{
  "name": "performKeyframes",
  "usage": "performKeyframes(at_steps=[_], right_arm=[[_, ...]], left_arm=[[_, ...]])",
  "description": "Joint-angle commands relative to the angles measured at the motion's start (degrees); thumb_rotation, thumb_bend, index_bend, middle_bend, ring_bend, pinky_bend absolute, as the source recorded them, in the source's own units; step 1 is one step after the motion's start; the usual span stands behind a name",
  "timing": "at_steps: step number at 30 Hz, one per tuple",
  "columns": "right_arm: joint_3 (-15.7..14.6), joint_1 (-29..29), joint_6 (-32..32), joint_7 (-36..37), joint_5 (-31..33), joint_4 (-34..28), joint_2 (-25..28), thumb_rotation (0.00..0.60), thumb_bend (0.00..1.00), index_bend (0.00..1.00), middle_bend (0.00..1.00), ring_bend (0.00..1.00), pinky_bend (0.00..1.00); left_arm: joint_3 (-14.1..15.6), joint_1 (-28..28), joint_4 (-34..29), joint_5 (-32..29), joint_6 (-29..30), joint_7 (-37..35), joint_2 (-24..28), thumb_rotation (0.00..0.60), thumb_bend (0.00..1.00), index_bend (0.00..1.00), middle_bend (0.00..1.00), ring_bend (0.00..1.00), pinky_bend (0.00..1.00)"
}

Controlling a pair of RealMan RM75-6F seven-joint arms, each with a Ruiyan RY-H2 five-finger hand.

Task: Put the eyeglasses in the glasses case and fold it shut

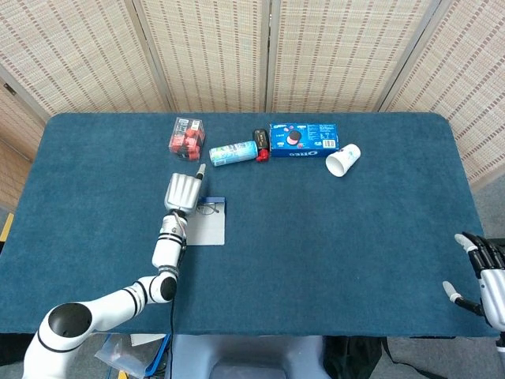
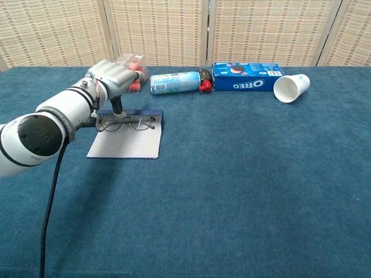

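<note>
Nearest, the right hand (image 1: pixel 483 276) hangs off the table's front right corner, fingers spread and empty. The flat grey opened glasses case (image 2: pixel 126 139) lies on the blue cloth table (image 2: pixel 243 174), thin wire-framed eyeglasses (image 2: pixel 128 123) at its far edge. The left hand (image 2: pixel 111 81) touches them, with one finger reaching down to the frame.
</note>
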Motion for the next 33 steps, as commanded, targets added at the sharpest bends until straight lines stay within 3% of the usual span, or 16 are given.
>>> performKeyframes(at_steps=[1, 5, 14, 16, 20, 23, 28, 30, 33], right_arm=[[-0.01, -0.1, 0.12, 0.06, -0.01, 0.01, -0.03, 0.6, 0.25, 0.1, 0.11, 0.09, 0.11], [-0.11, -0.07, -0.01, 0.3, -0.17, 0.27, -0.2, 0.6, 0.25, 0.1, 0.11, 0.09, 0.11], [-0.13, 0.04, 0.25, 0.45, -0.9, 0.34, -0.18, 0.6, 0.25, 0.1, 0.11, 0.09, 0.11], [-0.15, 0.08, 0.23, 0.42, -1.01, 0.32, -0.21, 0.6, 0.25, 0.1, 0.11, 0.09, 0.11], [-0.2, 0.13, 0.27, 0.45, -1.24, 0.42, -0.32, 0.6, 0.25, 0.1, 0.11, 0.09, 0.11], [-0.19, 0.25, 0.11, 0.46, -1.29, 0.47, -0.4, 0.6, 0.25, 0.1, 0.11, 0.09, 0.11], [-0.14, 0.41, 0.04, 0.52, -1.42, 0.58, -0.43, 0.6, 0.25, 0.1, 0.11, 0.09, 0.11], [-0.15, 0.53, -0.15, 0.45, -1.43, 0.61, -0.47, 0.6, 0.25, 0.1, 0.11, 0.09, 0.11], [-0.16, 0.69, -0.39, 0.39, -1.47, 0.61, -0.52, 0.6, 0.25, 0.1, 0.11, 0.09, 0.11]], left_arm=[[-0.6, 0.57, -0.44, 0.16, 0.3, -0.18, 0.19, 0.6, 0.21, 0.08, 1.0, 1.0, 1.0], [-1.13, 1.99, -4.43, 0.88, 1.26, -1.07, 2.21, 0.6, 0.21, 0.08, 1.0, 1.0, 1.0], [-2.0, 6.86, -21.6, 1.0, 3.46, -4.46, 10.8, 0.6, 0.21, 0.12, 0.94, 0.98, 1.0], [-0.93, 7.98, -25.05, 2.7, 3.98, -5.27, 12.99, 0.6, 0.21, 0.12, 0.88, 0.91, 1.0], [1.42, 10.16, -30.49, 6.95, 5.98, -7.17, 16.04, 0.6, 0.21, 0.12, 0.68, 0.67, 0.94], [3.25, 11.72, -33.67, 10.46, 7.33, -8.96, 17.67, 0.6, 0.21, 0.11, 0.46, 0.44, 0.74], [6.76, 14.1, -36.52, 18.01, 8.26, -13.65, 20.06, 0.6, 0.21, 0.02, 0.13, 0.12, 0.32], [8.15, 15.17, -36.19, 21.93, 9.29, -16.24, 20.4, 0.6, 0.21, 0.0, 0.03, 0.04, 0.22], [9.95, 16.52, -34.49, 27.45, 11.0, -19.95, 20.37, 0.6, 0.21, 0.0, 0.0, 0.0, 0.1]])
